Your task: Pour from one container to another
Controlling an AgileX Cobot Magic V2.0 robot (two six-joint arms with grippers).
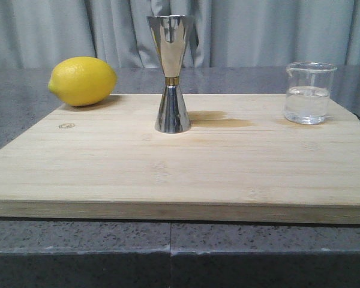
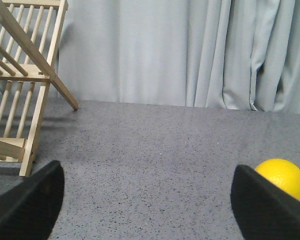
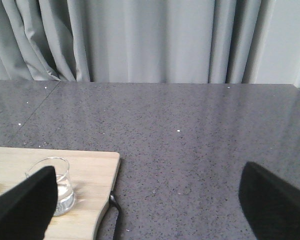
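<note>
- Grey curtains back a dark speckled worktop [image 1: 24,120] carrying a wooden cutting board [image 1: 168,174].
- Beaker [image 1: 309,93]: upright near the board's far right corner, partly filled with clear liquid.
- Jigger [image 1: 172,72]: upright at board centre, long axis vertical, well apart from the beaker.
- Right gripper [image 3: 150,210]: fingers spread wide, holding nothing. The beaker [image 3: 57,187] lies ahead of it, beside its left finger, making this the nearer arm for the pick-up.
- Left gripper [image 2: 150,205]: fingers spread, empty; a lemon [image 2: 282,177] sits just beyond its right finger, a wooden rack [image 2: 25,75] further off past its left finger.
</note>
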